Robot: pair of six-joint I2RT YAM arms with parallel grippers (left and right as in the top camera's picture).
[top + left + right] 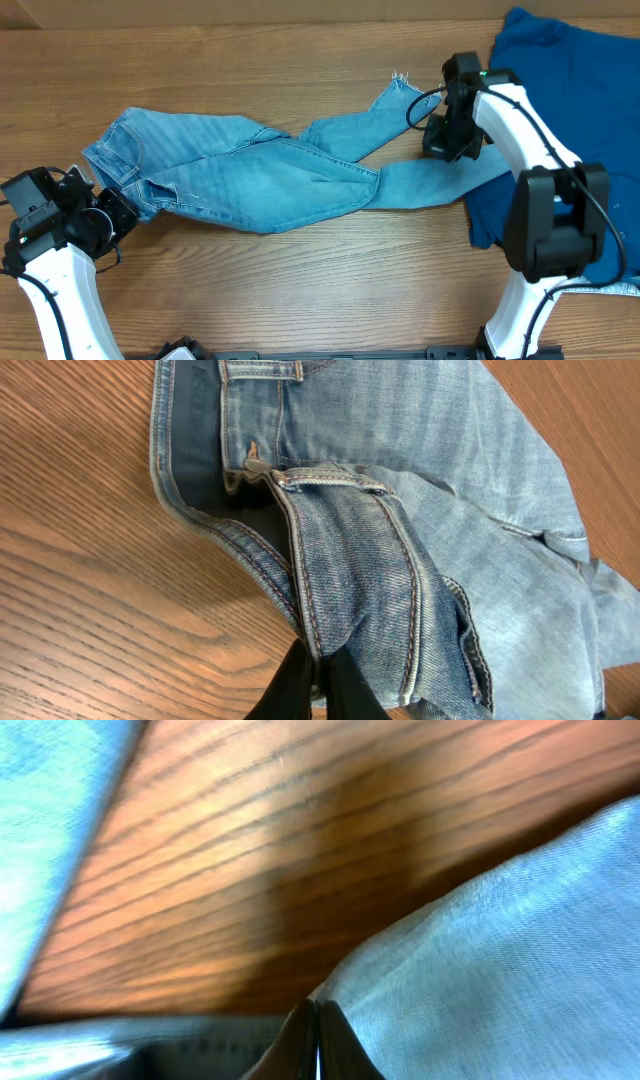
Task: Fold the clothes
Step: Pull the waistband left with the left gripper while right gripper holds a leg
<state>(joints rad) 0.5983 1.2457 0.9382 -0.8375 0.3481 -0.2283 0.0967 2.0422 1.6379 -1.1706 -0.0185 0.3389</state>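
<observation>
Blue jeans (250, 175) lie spread out. One end each: the left gripper (312, 682) pinches the waist, the right gripper (316, 1025) pinches a leg, likely to lift and fold.

text: none legible | labels: none | brands: none | numbers: none

L arm (60, 290), lower left, was white w/ black joints. R arm (525, 125), right side: same, plus looped black cable, green LED. L gripper (315, 670) & R gripper (317, 1020) had dark fingers.

Even light; right wrist view blurred
</observation>
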